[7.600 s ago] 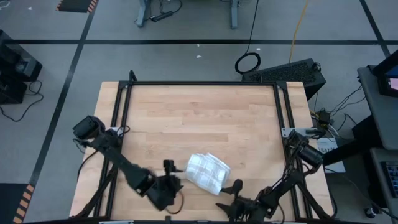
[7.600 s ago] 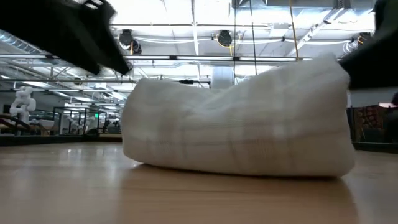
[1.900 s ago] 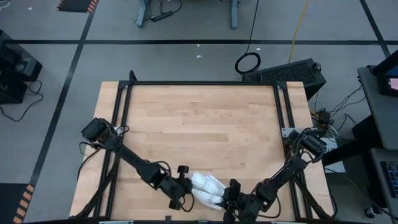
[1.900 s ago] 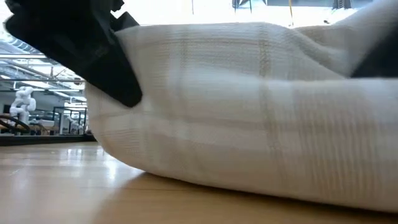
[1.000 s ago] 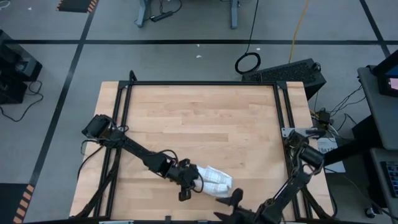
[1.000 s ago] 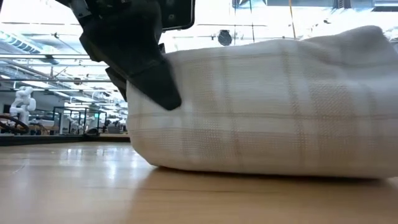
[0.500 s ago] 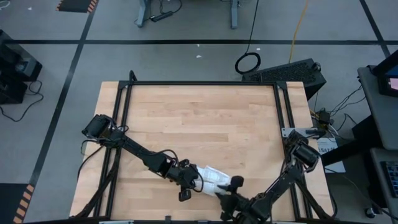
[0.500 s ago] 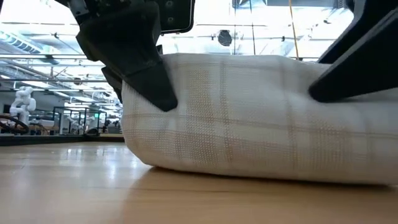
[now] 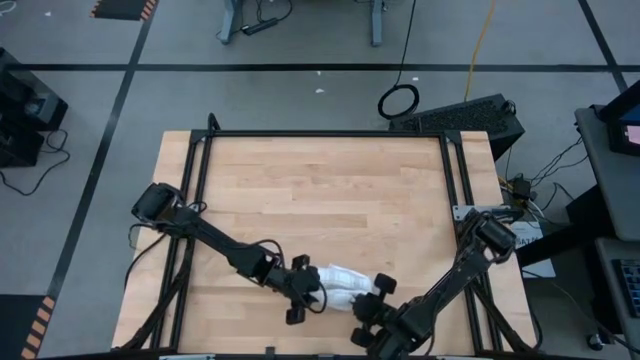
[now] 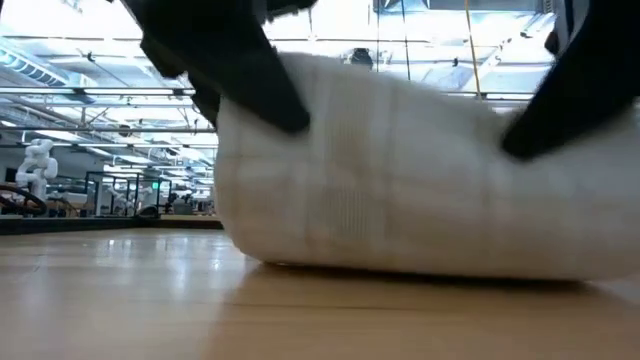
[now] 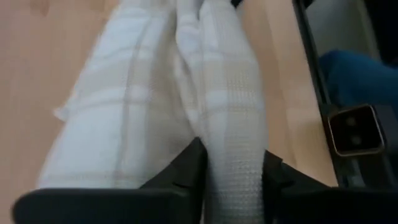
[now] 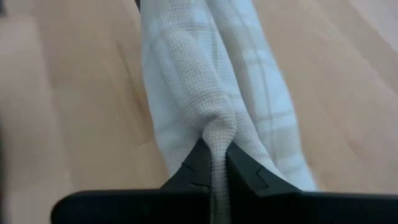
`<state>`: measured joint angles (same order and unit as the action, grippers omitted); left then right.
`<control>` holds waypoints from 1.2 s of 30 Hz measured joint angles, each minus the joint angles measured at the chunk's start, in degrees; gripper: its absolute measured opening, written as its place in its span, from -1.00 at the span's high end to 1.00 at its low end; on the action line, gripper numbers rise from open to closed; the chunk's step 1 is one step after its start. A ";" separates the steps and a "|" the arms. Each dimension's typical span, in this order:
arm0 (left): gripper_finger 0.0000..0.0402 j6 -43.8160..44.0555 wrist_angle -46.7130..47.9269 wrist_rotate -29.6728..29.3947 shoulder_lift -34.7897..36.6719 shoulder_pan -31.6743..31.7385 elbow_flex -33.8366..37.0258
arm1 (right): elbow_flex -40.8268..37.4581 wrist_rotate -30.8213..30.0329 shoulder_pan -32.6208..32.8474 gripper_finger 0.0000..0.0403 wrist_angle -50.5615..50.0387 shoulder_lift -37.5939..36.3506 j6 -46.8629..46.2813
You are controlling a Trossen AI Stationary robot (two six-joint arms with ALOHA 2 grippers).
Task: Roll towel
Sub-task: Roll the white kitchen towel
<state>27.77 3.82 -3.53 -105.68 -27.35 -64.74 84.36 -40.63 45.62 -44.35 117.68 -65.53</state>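
Towel (image 9: 342, 280) roll lies lengthwise between both grippers.

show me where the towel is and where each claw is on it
towel (image 9: 343, 280), high view, middle of the bundled cloth near the table's front edge.
left claw (image 11: 231, 180), left wrist view, between its fingertips, around a fold of cloth.
right claw (image 12: 214, 163), right wrist view, between its fingertips, pinching a fold.

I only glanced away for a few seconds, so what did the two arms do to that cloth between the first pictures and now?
The towel went from a loose, wider bundle to a tight narrow roll and shifted slightly towards the table's near edge. The right gripper, open and clear a second ago, has pinched a fold at one end. The left gripper moved in and straddles a fold at the other end. The towel stayed on the table.
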 joint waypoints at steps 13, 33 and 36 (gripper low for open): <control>0.08 -11.78 3.88 -22.96 8.73 -8.42 -0.08 | 0.02 22.83 -8.88 0.97 2.85 -3.45 6.47; -0.43 -23.73 -7.08 -28.12 -5.47 -10.28 0.42 | 0.02 31.04 -12.95 0.98 3.52 -9.13 19.64; -0.06 -23.81 -7.64 -27.48 -5.47 -8.91 0.41 | 0.00 31.70 -12.92 0.98 4.42 -8.93 19.76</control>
<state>3.97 -3.83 -31.01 -111.15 -36.26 -64.33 84.36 -8.93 32.69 -39.93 108.75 -45.76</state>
